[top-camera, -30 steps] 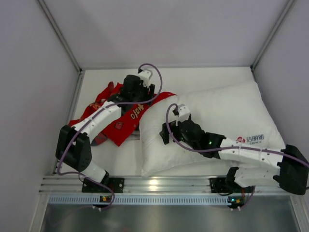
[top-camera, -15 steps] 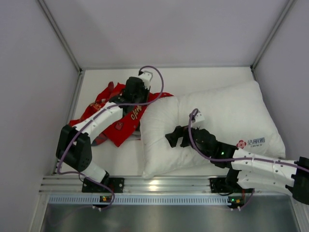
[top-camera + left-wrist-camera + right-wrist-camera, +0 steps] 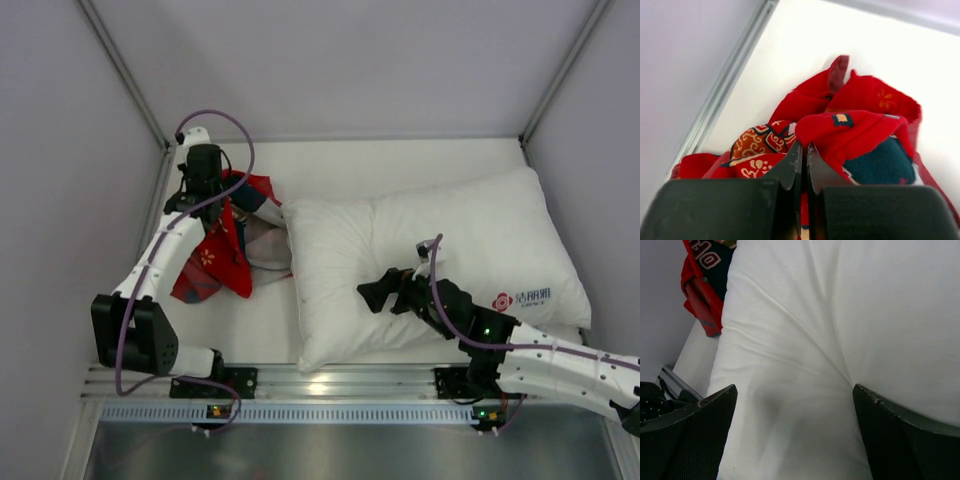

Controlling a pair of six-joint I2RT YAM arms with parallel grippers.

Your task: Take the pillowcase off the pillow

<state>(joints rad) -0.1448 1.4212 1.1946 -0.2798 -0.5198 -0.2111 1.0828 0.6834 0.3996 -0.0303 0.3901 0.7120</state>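
The red printed pillowcase (image 3: 214, 255) is bunched at the left of the table, beside the left edge of the white pillow (image 3: 440, 235). My left gripper (image 3: 207, 203) is near the far left corner and is shut on a fold of the pillowcase (image 3: 860, 125). In the left wrist view the left gripper (image 3: 804, 150) shows red cloth pinched between its jaws. My right gripper (image 3: 381, 291) hovers open over the pillow's near left part. In the right wrist view the right gripper (image 3: 795, 407) has only bare pillow (image 3: 850, 315) between its wide-apart fingers (image 3: 695, 432). The pillowcase (image 3: 702, 285) shows at the top left there.
Grey enclosure walls stand close on the left, back and right. A metal frame rail (image 3: 160, 195) runs along the left wall next to the left gripper. The aluminium base rail (image 3: 320, 382) crosses the near edge. A red-and-grey logo (image 3: 520, 298) marks the pillow's near right corner.
My left gripper closed on the pillowcase and pulled it left toward the far left corner, off the pillow's top. My right arm drew back toward the near right, staying open.
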